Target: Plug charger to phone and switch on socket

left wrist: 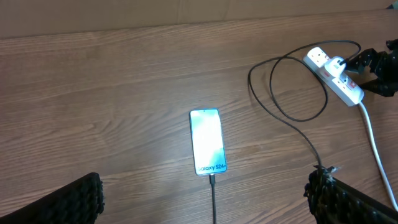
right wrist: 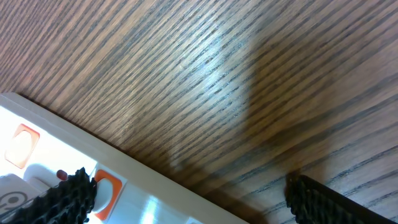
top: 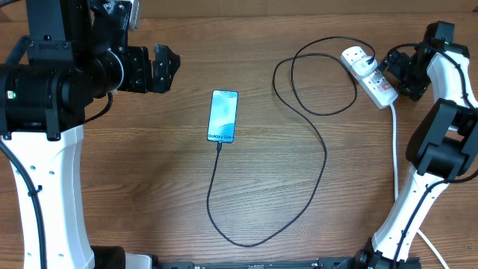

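While both arms are hovering over the wooden table [top: 149,187], we are seeing the left gripper [top: 169,69] spread wide and empty at the far left. The right gripper [top: 387,72] (just as wide, gripping nothing) is hanging close over the white power strip [top: 367,75] at the far right. The Galaxy S24 phone [top: 223,116] is lying face up mid-table. The black charger cable [top: 314,134] is looping from its white plug [top: 361,54] in the strip to the phone's near end.

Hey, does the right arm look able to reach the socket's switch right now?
Probably yes. The right pincer is open right beside the socket, with nothing between them; its wrist view shows a red switch next to one finger.
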